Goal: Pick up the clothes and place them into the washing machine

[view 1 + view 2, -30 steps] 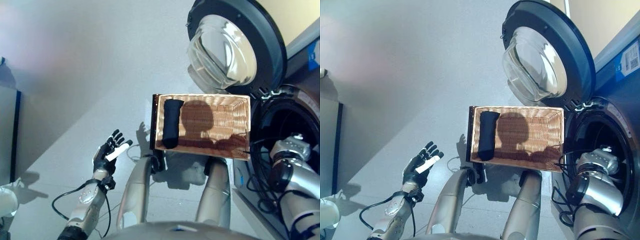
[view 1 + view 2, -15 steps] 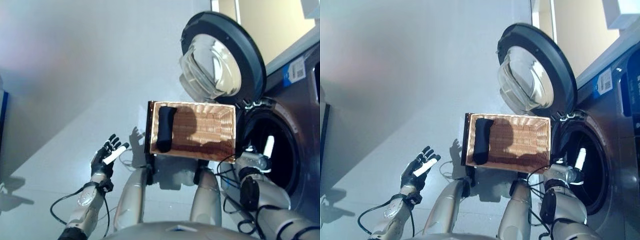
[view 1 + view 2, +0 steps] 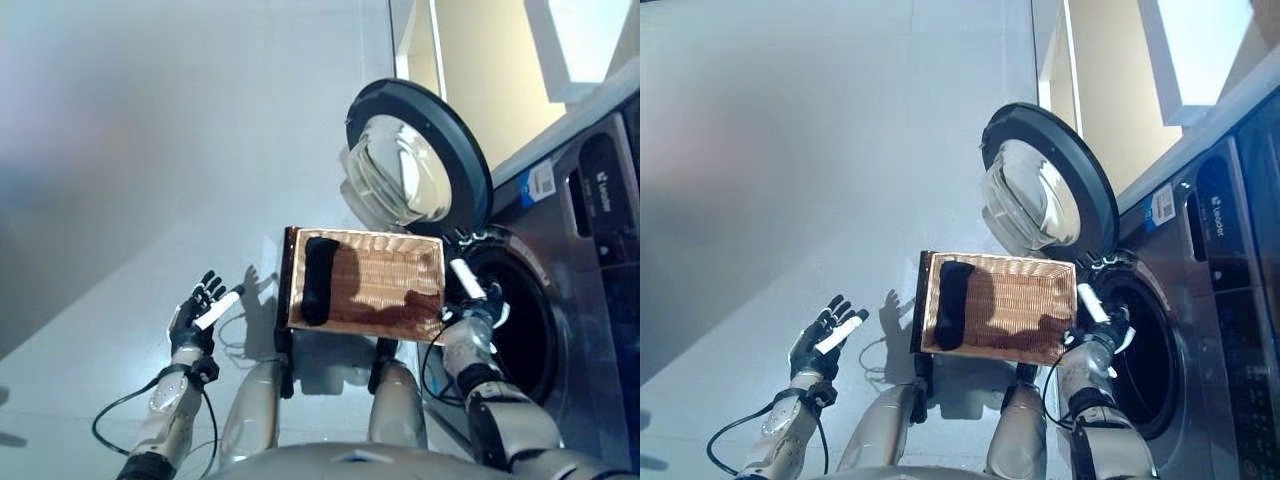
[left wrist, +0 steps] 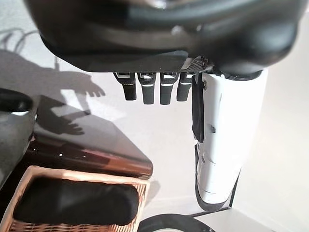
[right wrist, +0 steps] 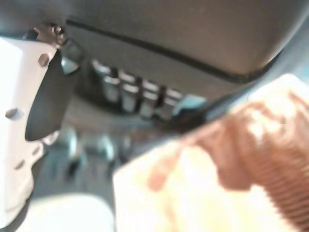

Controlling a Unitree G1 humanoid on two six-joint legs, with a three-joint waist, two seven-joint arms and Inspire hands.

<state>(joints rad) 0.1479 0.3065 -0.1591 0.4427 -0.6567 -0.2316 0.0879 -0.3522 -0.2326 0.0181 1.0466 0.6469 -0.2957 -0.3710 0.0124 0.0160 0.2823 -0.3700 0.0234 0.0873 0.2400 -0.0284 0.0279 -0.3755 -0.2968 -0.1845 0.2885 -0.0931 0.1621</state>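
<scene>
The left robot hand hovers spread and empty over the floor. One wicker basket holds one dark rolled garment. The right robot hand, released and empty, has pulled back from the one washing machine drum, door open; its load seems delivered.

Wicker basket: woven, ribbed, tan, with a glossy dark wooden end panel. Black garment: matt soft cloth. Washing machine door: clear glossy glass bowl, dark plastic ring.
</scene>
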